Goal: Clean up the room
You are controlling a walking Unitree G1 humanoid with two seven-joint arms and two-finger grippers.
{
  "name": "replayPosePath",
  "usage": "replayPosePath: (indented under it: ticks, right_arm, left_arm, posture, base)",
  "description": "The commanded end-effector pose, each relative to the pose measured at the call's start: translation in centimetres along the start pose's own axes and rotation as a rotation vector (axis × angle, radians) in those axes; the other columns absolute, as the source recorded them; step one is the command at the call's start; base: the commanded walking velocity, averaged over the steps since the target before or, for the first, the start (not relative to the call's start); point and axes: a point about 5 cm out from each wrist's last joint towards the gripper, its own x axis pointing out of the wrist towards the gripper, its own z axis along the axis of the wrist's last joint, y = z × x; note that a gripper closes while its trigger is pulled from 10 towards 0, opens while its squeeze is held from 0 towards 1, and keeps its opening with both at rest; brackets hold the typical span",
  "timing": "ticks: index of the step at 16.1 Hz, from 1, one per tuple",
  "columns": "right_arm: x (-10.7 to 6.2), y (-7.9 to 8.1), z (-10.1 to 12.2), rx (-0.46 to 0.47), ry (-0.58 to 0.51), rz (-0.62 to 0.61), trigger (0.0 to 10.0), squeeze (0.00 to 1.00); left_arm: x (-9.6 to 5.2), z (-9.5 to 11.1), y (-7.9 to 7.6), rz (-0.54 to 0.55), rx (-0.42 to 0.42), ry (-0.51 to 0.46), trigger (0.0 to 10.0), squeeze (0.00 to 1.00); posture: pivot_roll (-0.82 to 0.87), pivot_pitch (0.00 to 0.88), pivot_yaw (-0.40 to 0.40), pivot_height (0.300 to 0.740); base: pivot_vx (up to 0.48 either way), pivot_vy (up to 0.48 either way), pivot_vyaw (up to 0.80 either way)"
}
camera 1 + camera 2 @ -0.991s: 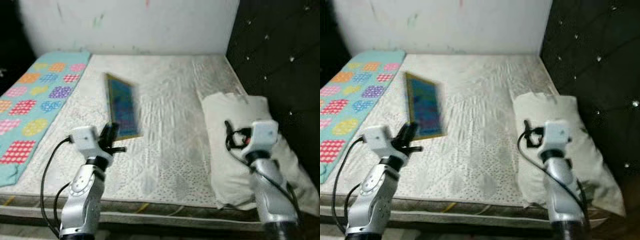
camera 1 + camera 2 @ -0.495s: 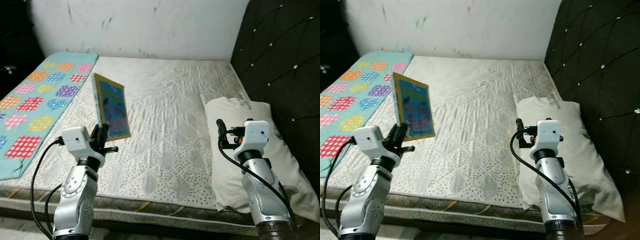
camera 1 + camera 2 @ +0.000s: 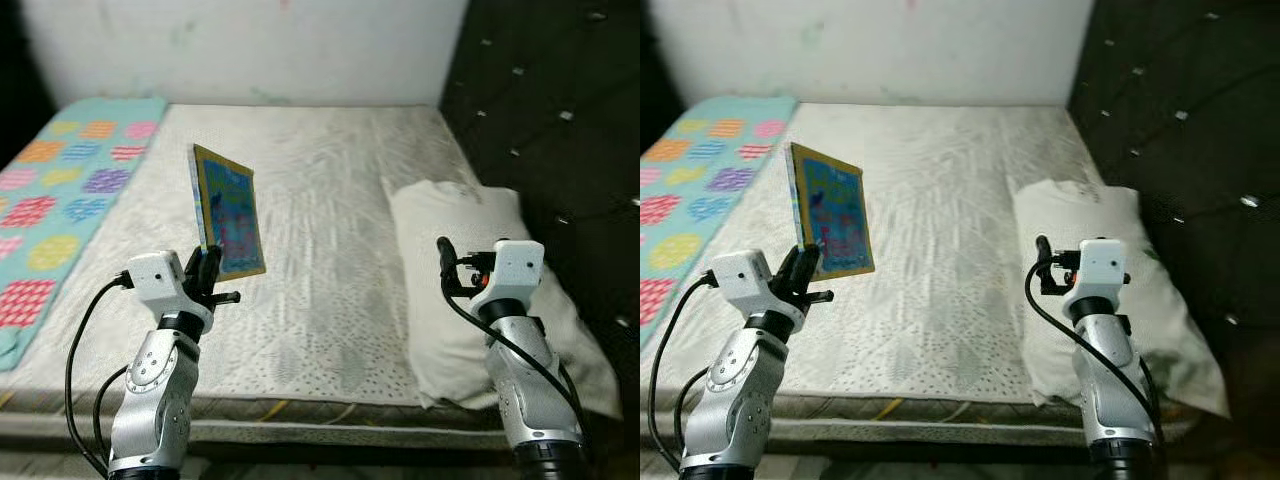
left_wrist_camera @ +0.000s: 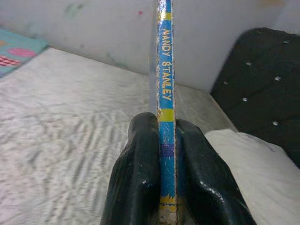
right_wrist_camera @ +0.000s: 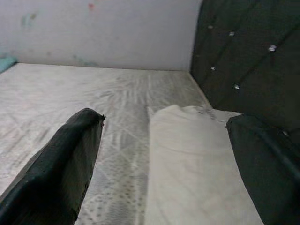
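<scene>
A thin blue picture book with a yellow border stands upright above the white mattress. My left gripper is shut on its lower edge. In the left wrist view the book's blue spine runs up between the two black fingers, pinched tight. My right gripper hovers over the near end of a white pillow on the bed's right side. Its fingers are spread wide with nothing between them.
A teal blanket with coloured dotted patches lies along the bed's left side. A dark tufted headboard rises on the right and a white wall stands behind. The mattress's front edge is just below my arms.
The whole picture has shifted and steadied, so the camera moved. The book stays pinched in my left gripper. My right gripper remains open over the pillow.
</scene>
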Motion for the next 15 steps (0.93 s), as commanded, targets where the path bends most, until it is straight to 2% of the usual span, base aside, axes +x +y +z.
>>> replayPosePath:
  ticks: [1, 13, 15]
  right_arm:
    - [0.19, 0.07, 0.27, 0.006, -0.008, -0.005, 10.0, 0.00]
    - [0.19, 0.10, 0.34, -0.002, -0.013, -0.008, 10.0, 0.00]
    - [0.22, 0.06, 0.35, -0.004, -0.014, -0.009, 10.0, 0.00]
  left_arm:
    - [0.27, 1.09, -0.34, -0.028, 0.008, -0.050, 10.0, 0.00]
    - [0.21, 1.14, -0.44, -0.044, 0.010, -0.052, 10.0, 0.00]
    - [0.22, 1.07, -0.41, -0.041, 0.007, -0.047, 10.0, 0.00]
  posture:
    - [-0.10, 0.000, 0.020, 0.740]
    - [-0.09, 0.000, 0.024, 0.740]
    - [-0.10, 0.000, 0.025, 0.740]
  base:
    - [0.000, 0.000, 0.00]
    - [0.253, 0.000, 0.00]
    - [0.000, 0.000, 0.00]
